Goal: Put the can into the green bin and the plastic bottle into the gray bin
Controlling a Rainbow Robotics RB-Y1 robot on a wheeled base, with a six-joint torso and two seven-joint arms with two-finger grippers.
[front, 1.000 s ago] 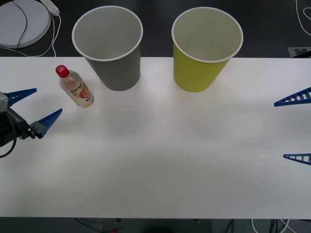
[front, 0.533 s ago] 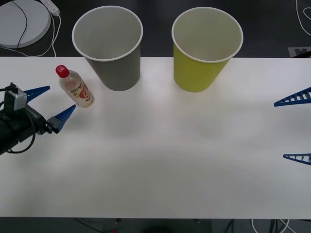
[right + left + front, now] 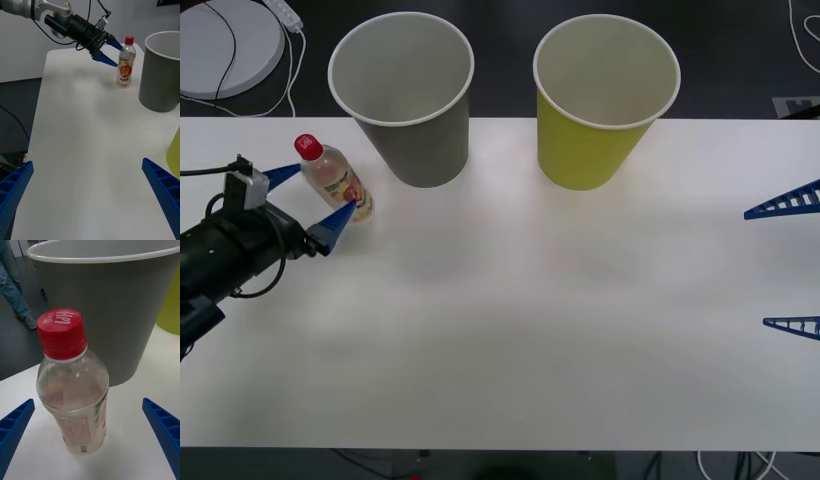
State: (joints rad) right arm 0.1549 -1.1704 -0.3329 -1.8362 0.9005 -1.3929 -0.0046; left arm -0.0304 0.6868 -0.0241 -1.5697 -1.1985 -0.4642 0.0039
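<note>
Black cabled left arm [image 3: 225,255] ends in blue ribbed fingers [image 3: 338,222]

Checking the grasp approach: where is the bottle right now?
Front view: the bottle stands at the table's left, beside the gray bin, just ahead of the open left gripper fingers.

plastic bottle [image 3: 335,180] left of gray bin [image 3: 405,100] | green bin [image 3: 602,100] right

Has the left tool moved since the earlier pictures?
Yes. The left tool has moved toward the gray bin; its open fingers now sit just short of the bottle.
</note>
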